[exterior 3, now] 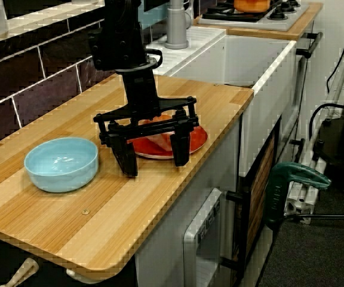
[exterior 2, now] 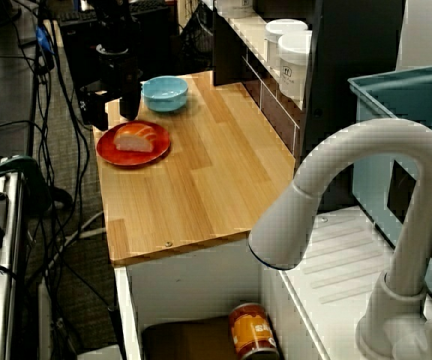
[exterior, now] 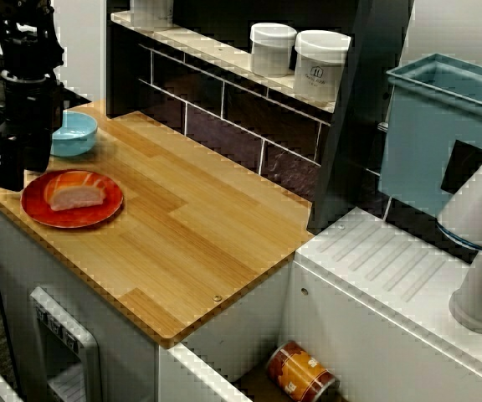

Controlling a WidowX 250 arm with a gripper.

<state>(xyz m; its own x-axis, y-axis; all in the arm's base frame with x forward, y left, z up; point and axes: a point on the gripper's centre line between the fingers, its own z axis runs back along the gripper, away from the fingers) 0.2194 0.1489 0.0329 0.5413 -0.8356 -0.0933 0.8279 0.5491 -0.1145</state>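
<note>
1. The salmon sushi (exterior: 76, 194) lay on the red plate (exterior: 94, 216), near the wooden counter's (exterior: 199, 234) edge.
2. The gripper (exterior 3: 154, 162) hung with jaws spread wide, at ten o'clock from it in the view from above.
3. Centring both fingers astride the piece before any descent would probably serve best; the blue bowl (exterior: 74, 134) sat near, at twelve o'clock.

text: none legible | white canister (exterior: 320, 67): label mark too small | can (exterior: 301, 373): print blurred

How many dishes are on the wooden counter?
2. A blue bowl sits near the counter's end; a red plate holding food lies beside it, next to the open gripper.
</note>
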